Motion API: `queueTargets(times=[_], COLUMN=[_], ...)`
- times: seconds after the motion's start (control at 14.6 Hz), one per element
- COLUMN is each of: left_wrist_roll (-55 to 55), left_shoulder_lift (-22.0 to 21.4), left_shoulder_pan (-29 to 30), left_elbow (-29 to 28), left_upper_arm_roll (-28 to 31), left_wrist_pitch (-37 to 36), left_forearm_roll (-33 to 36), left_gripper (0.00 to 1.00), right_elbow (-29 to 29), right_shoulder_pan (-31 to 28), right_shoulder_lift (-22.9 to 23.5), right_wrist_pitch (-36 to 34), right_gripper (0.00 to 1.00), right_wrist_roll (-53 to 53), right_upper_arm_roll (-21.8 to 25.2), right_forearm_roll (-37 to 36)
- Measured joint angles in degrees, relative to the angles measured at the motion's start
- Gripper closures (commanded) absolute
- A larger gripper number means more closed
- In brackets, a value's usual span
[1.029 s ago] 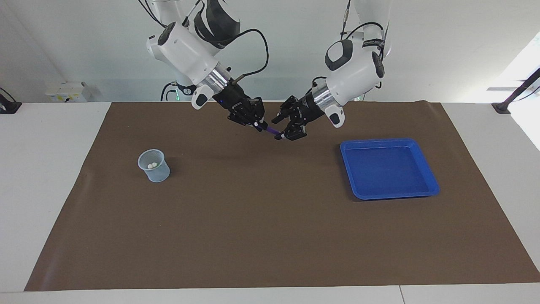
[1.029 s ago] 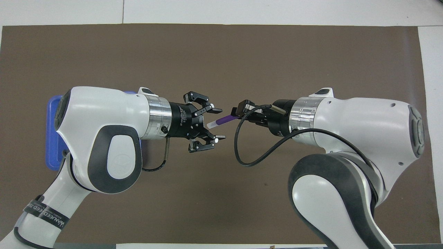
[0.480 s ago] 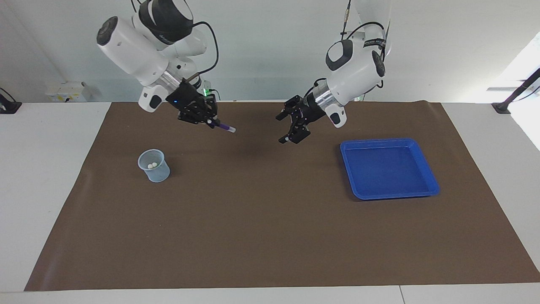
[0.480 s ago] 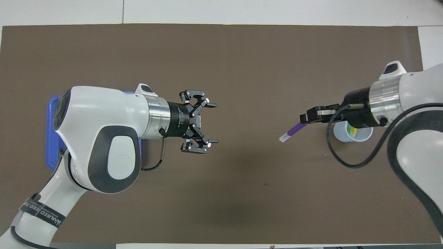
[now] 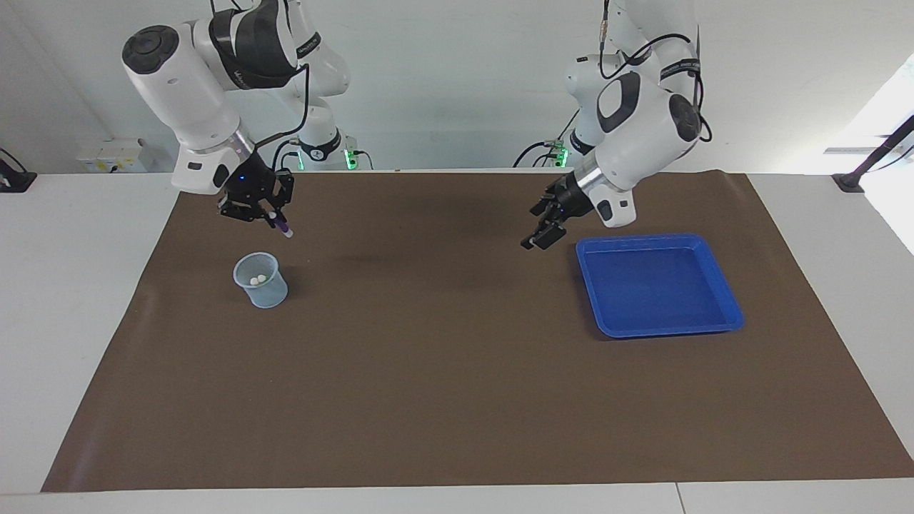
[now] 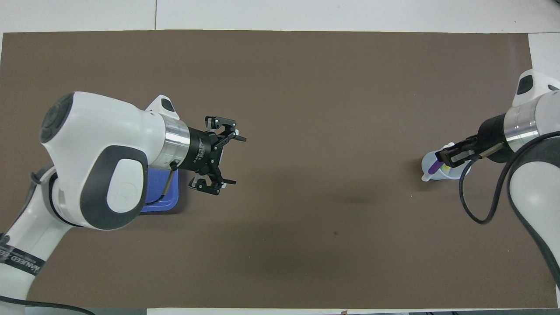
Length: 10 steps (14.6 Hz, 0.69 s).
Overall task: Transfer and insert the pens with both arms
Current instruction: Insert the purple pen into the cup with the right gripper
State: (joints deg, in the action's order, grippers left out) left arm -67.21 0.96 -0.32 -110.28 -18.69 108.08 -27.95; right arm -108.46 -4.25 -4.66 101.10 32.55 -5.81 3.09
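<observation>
Right claw had carried the purple pen from the handover to above the cup, ready for insertion; left claw, spread wide and empty, had withdrawn beside the tray.

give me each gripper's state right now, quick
left gripper: open, holding nothing, up in the air beside the blue tray.
right gripper: shut on the purple pen, above the clear cup.
</observation>
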Motion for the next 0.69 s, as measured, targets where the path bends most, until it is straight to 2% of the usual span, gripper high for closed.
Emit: queueTargets(times=[0.27, 0.55, 0.69], left_wrist_roll=[16.78, 29.02, 36.57], left_shoulder_lift=[-0.3, -0.33, -0.38], left_shoulder_pan=[5.92, 6.63, 6.7], left_elbow=[3.81, 6.43, 9.78], left_upper_arm_roll=[0.16, 0.19, 0.2], left_wrist_pitch=[-7.93, -12.38, -17.04], left_forearm_roll=[10.24, 18.0, 21.68], left_gripper=[0.0, 0.0, 0.0], right_elbow=[-4.41, -8.2, -9.7], right_shoulder_pan=[-3.92, -4.57, -4.57], right_shoulder_lift=[0.8, 1.6, 1.6], right_wrist_pitch=[7.08, 10.7, 12.97], right_gripper=[1.0, 1.0, 1.0], right_wrist_roll=[8.77, 9.77, 9.77], right_upper_arm_roll=[0.12, 0.01, -0.1], right_forearm_roll=[-2.21, -2.42, -2.42])
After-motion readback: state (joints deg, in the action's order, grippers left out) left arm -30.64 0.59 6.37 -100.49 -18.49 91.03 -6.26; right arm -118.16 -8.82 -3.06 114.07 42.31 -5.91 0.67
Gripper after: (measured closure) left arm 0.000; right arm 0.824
